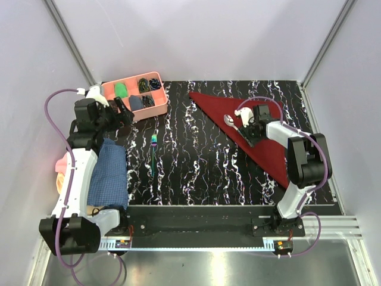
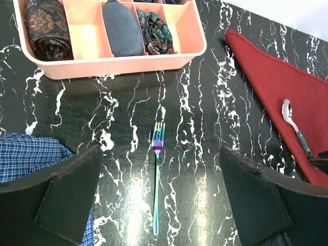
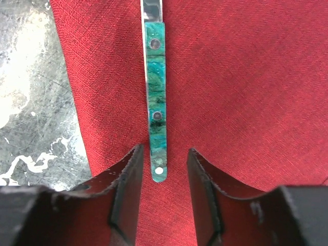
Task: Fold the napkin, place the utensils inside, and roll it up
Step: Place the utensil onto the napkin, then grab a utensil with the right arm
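Spoon [image 3: 155, 77] rests on napkin [image 3: 246, 102], right fingers [image 3: 125, 189] parted; the spread left fingers [image 2: 72, 195] should next grasp the fork [image 2: 156, 179].

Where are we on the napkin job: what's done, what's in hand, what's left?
Done: the napkin lies folded into a triangle, with the spoon on it. In hand: the right gripper is open, jaws either side of the spoon's handle without gripping it. To do: the fork lies on the bare table near the open left gripper, not yet on the napkin; the napkin is not rolled.
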